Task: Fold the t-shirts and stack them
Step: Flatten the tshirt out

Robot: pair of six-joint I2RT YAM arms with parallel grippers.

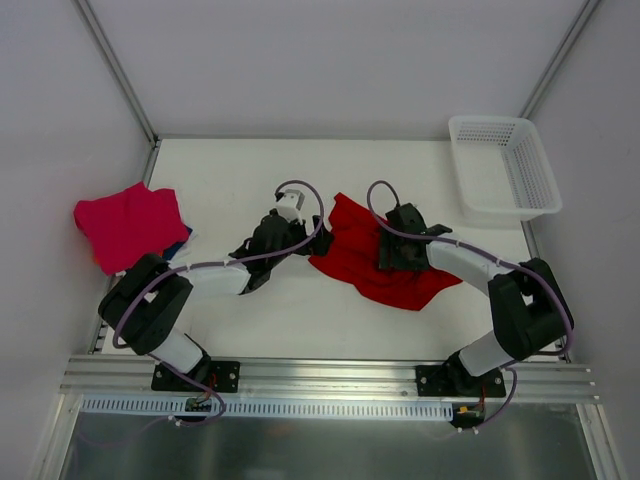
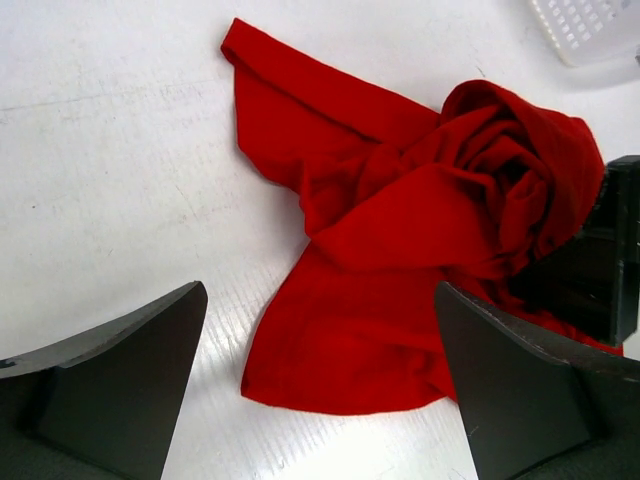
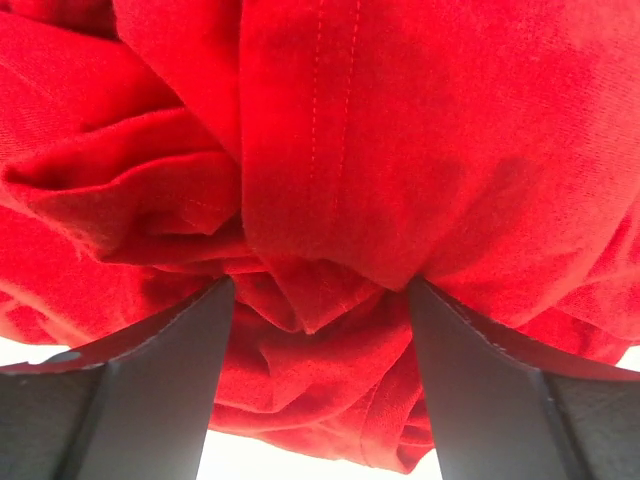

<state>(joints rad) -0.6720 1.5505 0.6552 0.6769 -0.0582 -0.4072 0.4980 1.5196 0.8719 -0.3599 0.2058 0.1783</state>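
Straddling the crumpled red shirt (image 1: 350, 250) on the bench (image 1: 300, 320), the right pincer (image 3: 320, 290) is seen part-open, grip unconfirmed; the left pincer (image 2: 320, 292), wide and empty, is moving just left of the cloth.

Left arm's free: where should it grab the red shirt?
Take the red shirt by its flat near hem, coming in from the left gripper side. There it lies thin and spread on the table; the middle is bunched at the right gripper.

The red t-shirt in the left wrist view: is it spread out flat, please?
No, the red t-shirt lies crumpled in a twisted heap on the white table.
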